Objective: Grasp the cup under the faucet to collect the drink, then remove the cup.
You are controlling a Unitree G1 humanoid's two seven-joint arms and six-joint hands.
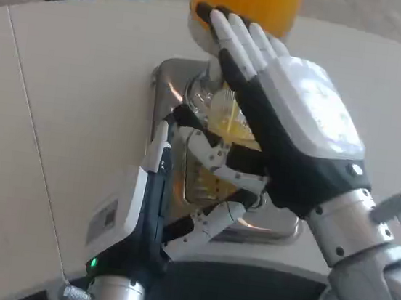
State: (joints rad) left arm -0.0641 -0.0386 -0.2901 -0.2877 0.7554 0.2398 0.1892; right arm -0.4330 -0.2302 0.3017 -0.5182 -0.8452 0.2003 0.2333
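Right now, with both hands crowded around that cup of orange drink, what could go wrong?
The clear cup already holds orange drink and sits under the dispenser; if filling runs on, it could overflow onto the metal drip tray. The right hand covers the cup from above and the left hand crowds its side, so they might knock each other or tip the cup when it is pulled out.

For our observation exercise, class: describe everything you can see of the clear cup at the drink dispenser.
The clear plastic cup stands upright on the shiny metal drip tray below the orange drink tank. Orange liquid partly fills it. The left hand is beside it, while the right hand reaches over it, hiding much of the cup.
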